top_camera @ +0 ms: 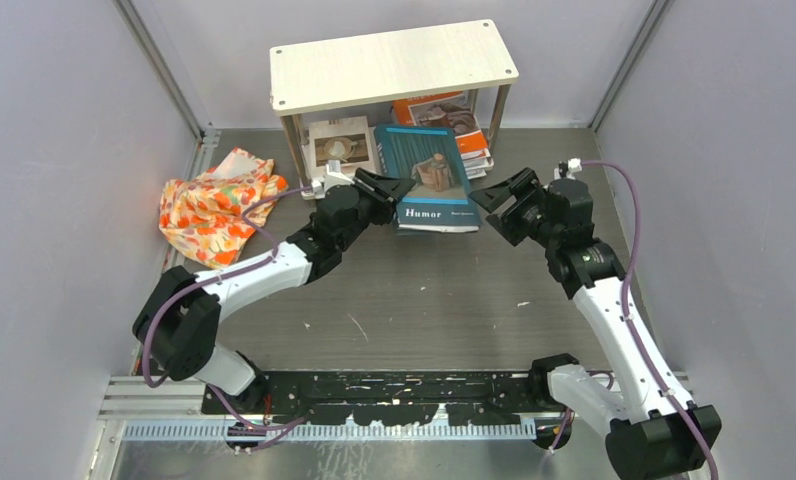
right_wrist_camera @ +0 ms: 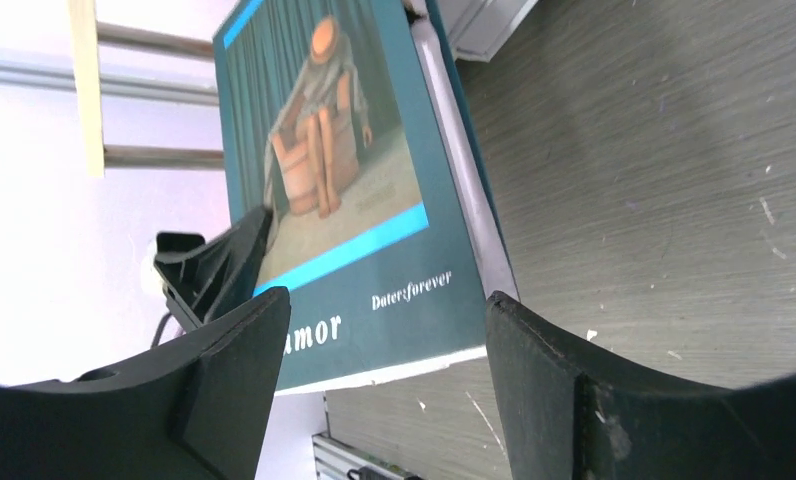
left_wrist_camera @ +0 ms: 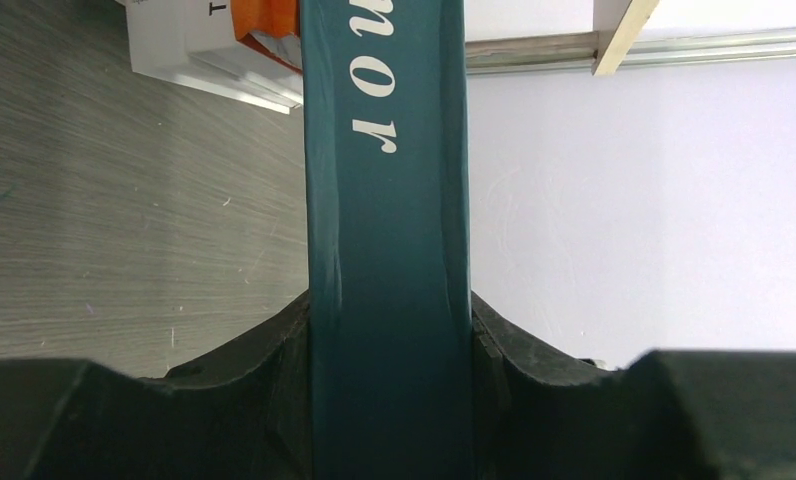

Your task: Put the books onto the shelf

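Shelf (top_camera: 394, 65) stands beyond both sets of fingertips. The teal "Humor" book (top_camera: 432, 175) lies between the two grippers, its far end at the lower tier over other books (top_camera: 479, 150), not yet pushed in.

Left gripper (top_camera: 389, 190) is clamped on the book's near-left edge. Right gripper (top_camera: 494, 195) is spread wide, its fingers (right_wrist_camera: 574, 390) just short of the right edge.

We judge the book light, glossy, likely slippery and slightly bendable. We would pinch deep on an edge.
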### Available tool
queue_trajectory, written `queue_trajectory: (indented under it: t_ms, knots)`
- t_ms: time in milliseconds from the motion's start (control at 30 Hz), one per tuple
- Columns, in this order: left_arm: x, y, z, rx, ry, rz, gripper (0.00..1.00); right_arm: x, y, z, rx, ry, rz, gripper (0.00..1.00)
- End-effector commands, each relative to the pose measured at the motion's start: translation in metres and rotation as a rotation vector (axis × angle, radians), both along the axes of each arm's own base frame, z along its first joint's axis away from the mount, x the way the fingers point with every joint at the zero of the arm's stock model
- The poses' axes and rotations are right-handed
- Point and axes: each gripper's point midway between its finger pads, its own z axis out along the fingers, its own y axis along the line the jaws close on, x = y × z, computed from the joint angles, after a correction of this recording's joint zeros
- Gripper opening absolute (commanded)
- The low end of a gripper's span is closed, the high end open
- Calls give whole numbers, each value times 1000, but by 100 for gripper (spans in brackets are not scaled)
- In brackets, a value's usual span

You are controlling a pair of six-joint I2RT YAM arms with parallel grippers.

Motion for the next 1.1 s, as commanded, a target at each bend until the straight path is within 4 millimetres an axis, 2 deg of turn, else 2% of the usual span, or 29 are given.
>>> queue_trajectory:
  t_ms: [0,100,333,467,800,1067]
  knots:
    - [10,-2,67,-145,-141,18,46,-4,12,10,50,-59,22,76]
    - [12,-1,69,-147,-142,22,46,-10,15,2,59,-47,27,76]
    - [15,1,68,-152,-139,30,46,-24,26,-2,90,-46,52,76]
    - [16,-2,65,-165,-133,24,46,-26,30,-6,114,-44,56,76]
    - [15,-3,65,-200,-119,15,47,-8,44,-6,197,-79,44,76]
    - [12,-5,65,-217,-108,-2,47,9,53,10,267,-136,33,76]
